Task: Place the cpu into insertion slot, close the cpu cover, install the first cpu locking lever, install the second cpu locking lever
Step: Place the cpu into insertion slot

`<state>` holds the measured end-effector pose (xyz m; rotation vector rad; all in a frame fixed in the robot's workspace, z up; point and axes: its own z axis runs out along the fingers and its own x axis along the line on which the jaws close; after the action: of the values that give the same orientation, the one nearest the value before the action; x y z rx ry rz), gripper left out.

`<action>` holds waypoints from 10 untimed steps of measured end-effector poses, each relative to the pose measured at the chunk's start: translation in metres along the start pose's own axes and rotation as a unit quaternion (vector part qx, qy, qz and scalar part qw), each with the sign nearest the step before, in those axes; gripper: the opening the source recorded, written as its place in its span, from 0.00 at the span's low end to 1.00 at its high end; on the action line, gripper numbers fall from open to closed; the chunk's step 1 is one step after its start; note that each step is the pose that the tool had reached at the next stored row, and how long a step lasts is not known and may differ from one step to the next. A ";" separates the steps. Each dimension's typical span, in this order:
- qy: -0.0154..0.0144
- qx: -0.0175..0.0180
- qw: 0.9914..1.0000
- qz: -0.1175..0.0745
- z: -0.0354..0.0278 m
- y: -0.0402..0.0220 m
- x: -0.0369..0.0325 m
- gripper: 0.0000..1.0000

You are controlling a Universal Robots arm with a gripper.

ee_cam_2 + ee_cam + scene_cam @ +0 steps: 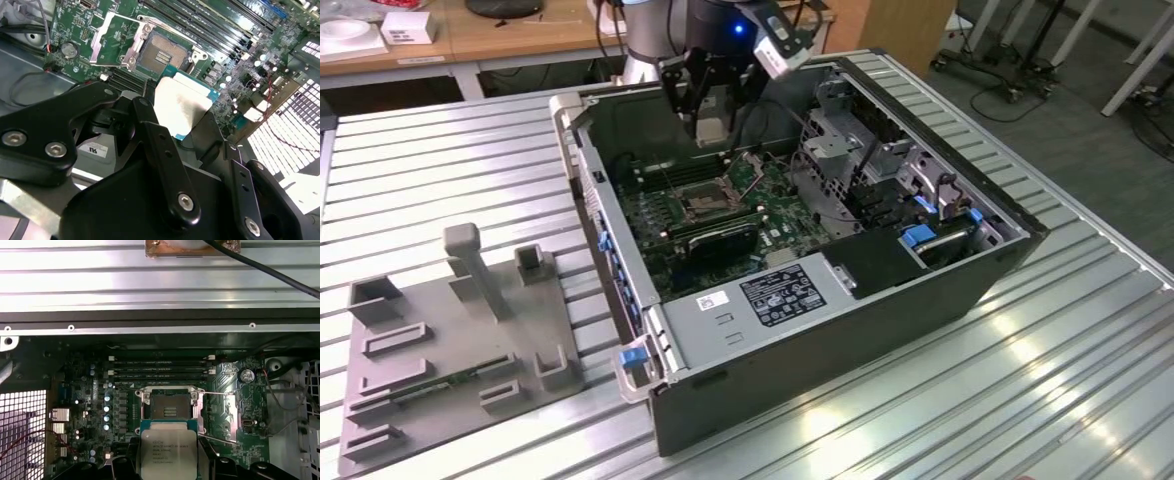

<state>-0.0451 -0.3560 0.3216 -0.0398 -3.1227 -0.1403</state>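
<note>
Above the open slot point(170, 407), the cpu point(167, 452) is held clamped in the end effector point(710, 128); its edges are best squared with the slot before it is lowered level.

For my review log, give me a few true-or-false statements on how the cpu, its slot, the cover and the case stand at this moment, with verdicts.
1. The gripper is shut on the cpu. True.
2. The cpu sits in the insertion slot. False: it is held clear of the board, and the slot's pin field lies bare in both wrist views.
3. The cpu cover is closed over the slot. False: it is swung open and lies beside the socket.
4. The computer case lies on its side, open, on a ribbed metal table. True.
</note>
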 end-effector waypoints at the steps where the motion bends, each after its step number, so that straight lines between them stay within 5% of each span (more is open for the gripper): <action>1: 0.000 0.000 1.000 0.000 0.0018 -0.0002 0.0000 0.54; 10: 0.000 0.000 1.000 0.000 0.0159 -0.0014 -0.0003 0.54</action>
<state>-0.0451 -0.3560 0.3057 -0.0398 -3.1222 -0.1393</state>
